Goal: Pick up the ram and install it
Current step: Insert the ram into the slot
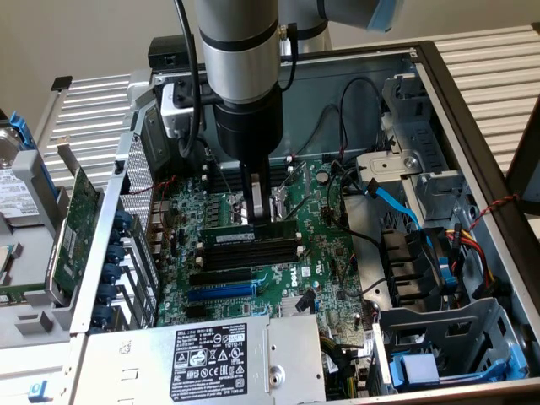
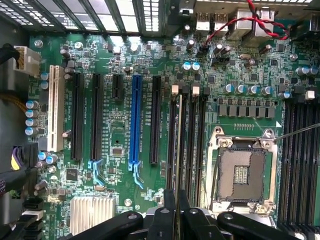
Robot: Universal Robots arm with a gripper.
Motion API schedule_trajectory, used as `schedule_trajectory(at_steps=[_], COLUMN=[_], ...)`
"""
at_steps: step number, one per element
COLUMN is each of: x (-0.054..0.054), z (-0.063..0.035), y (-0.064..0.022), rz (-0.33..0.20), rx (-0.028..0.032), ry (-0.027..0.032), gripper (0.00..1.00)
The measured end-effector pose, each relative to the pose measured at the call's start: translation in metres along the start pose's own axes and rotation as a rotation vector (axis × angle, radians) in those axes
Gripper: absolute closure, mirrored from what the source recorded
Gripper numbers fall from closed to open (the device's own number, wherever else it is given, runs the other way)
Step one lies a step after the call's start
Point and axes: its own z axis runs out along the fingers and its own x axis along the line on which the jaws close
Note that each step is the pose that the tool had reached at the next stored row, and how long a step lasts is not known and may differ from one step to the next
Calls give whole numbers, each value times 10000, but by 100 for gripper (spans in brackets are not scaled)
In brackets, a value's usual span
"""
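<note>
Nearest, the hand (image 2: 177, 197) is nearly shut, pinching the ram (image 2: 178, 150) by its top edge. Ram stands upright along the black slots (image 1: 253, 251), beside the socket (image 2: 242, 172).

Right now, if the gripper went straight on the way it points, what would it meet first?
The gripper, shut on the ram, points down at the black memory slots; the ram would likely meet them first. It may already touch; depth is unclear.

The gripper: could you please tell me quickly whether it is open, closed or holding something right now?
The gripper: closed on the ram, holding it on edge at the black memory slots.
</note>
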Motion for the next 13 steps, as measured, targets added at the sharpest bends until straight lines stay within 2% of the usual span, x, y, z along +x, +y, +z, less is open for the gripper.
schedule_trajectory(at_steps=[10, 13], x=[3, 4], z=[43, 44], y=[3, 12], rz=[-49, -49], rx=[-2, 14], ry=[-1, -1], gripper=[86, 86])
